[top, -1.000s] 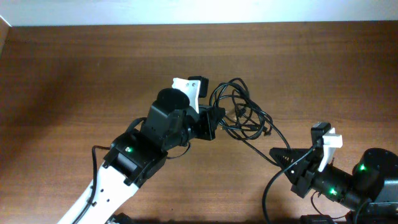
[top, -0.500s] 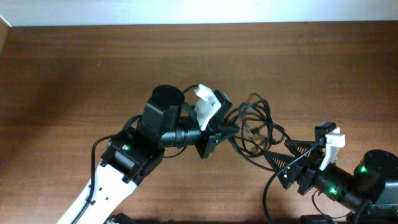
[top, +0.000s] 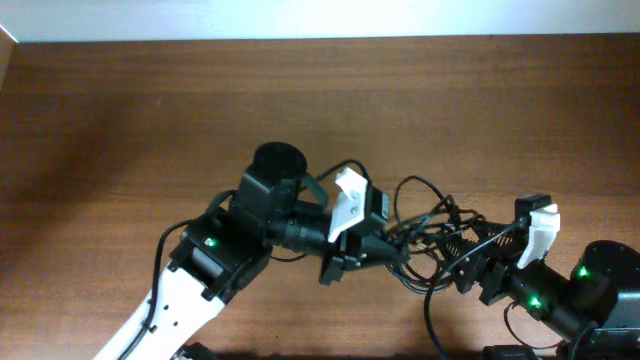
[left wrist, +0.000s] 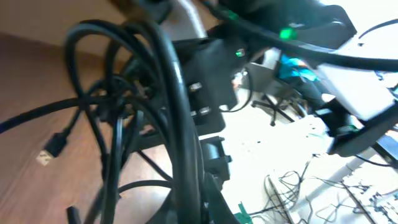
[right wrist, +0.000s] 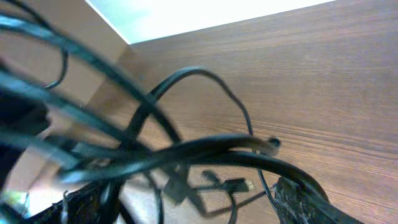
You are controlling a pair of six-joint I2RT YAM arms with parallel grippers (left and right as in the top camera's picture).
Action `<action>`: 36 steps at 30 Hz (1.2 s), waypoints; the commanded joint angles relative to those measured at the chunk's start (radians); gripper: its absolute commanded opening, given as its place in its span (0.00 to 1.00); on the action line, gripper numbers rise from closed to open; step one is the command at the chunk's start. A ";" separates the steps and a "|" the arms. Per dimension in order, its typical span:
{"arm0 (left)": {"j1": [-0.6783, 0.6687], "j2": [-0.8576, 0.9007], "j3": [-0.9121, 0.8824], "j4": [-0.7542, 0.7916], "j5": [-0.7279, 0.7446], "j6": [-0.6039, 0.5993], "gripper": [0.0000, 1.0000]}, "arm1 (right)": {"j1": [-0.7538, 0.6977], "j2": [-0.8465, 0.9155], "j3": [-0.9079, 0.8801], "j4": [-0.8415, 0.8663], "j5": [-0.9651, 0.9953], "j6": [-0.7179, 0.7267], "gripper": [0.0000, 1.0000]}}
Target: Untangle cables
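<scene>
Nearest the front edge of the wood table (top: pixel 150 120), L arm (top: pixel 215 265), white-shelled w/ one green light lit, reaches in from lower left. R arm (top: pixel 590 290), black w/ two green lights, sits at lower right.

Just beyond, L claw (top: pixel 385 255) points right, white cap on top, and is pinched on a bunch of the cables (top: pixel 430 215). Its wrist cam shows thick-looking black cords funnelling down together into the grip.

R claw (top: pixel 472 268) points left twd it, so the two face each other, tips near, w/ the tangle between. R claw stands wide: its wrist cam shows the fingers (right wrist: pixel 305 199) at opposite lower corners, well apart, w/ several cords crossing the gap. Can't tell if any cord touches a pad.

The cables form one knot of thin black loops bridging both claws, right of table centre, w/ loops fanning out past the claws twd mid-table. One small plug (left wrist: pixel 56 144) shows at the left of the bunch in the L wrist view, over bare wood. Another plug (right wrist: pixel 235 185), pale-tipped, shows low in the R wrist view.

Farther back there is brown wood, then a white strip (top: pixel 320 18) along the far edge.
</scene>
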State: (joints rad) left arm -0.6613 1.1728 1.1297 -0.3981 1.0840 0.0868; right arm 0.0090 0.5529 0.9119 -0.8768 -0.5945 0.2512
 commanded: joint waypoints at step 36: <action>0.414 -0.362 0.003 -0.208 0.110 0.002 0.00 | -0.003 -0.007 0.008 0.126 -0.522 -0.086 0.90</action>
State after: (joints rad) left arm -0.2527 0.8154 1.1187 -0.6136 1.1271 0.0647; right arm 0.0090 0.5495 0.9157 -0.7544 -0.9855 0.1795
